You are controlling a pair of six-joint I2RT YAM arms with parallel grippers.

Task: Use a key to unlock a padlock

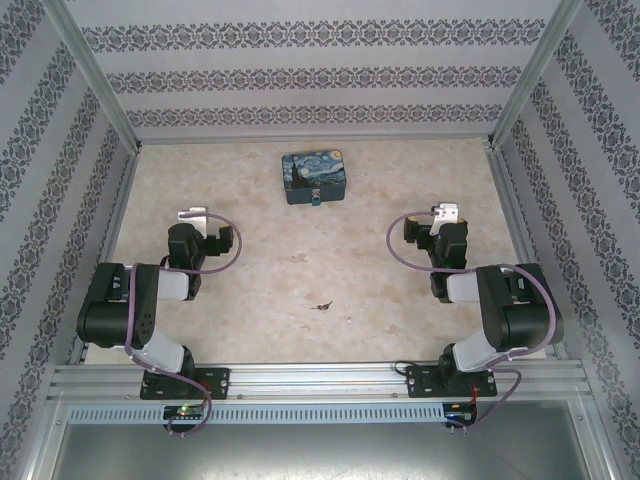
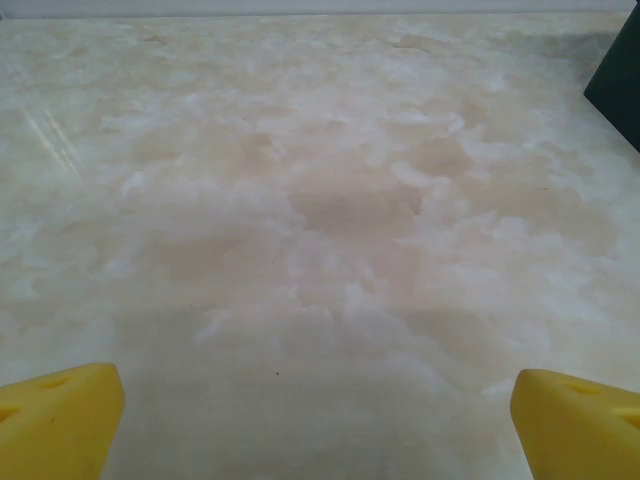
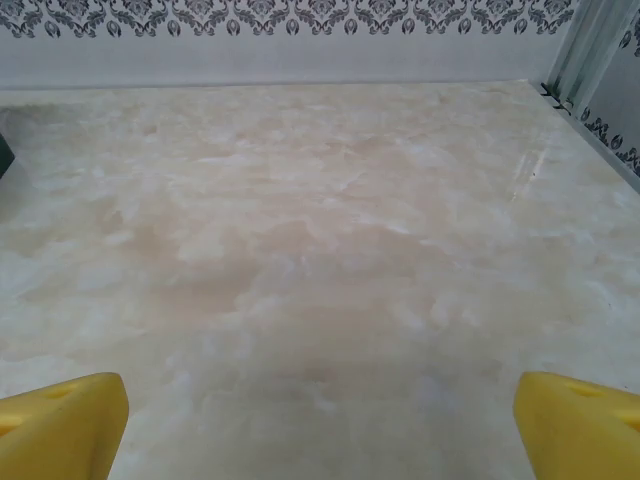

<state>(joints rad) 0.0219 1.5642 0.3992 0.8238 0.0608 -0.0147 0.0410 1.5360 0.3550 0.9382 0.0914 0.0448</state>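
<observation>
Jaws of the left gripper (image 2: 318,425) stand wide apart above the table (image 1: 250,280), grasping nothing. Near the middle of the far edge sits a painted tin (image 1: 314,174), the padlock (image 1: 315,199) apparently hanging at its front. The key (image 1: 322,306) lies alone toward the near edge. The right gripper (image 3: 320,425) is equally spread, empty.

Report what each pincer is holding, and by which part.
Nothing is held. The left pincer and the right pincer both stand open over bare table; the key lies loose between the arms.
</observation>
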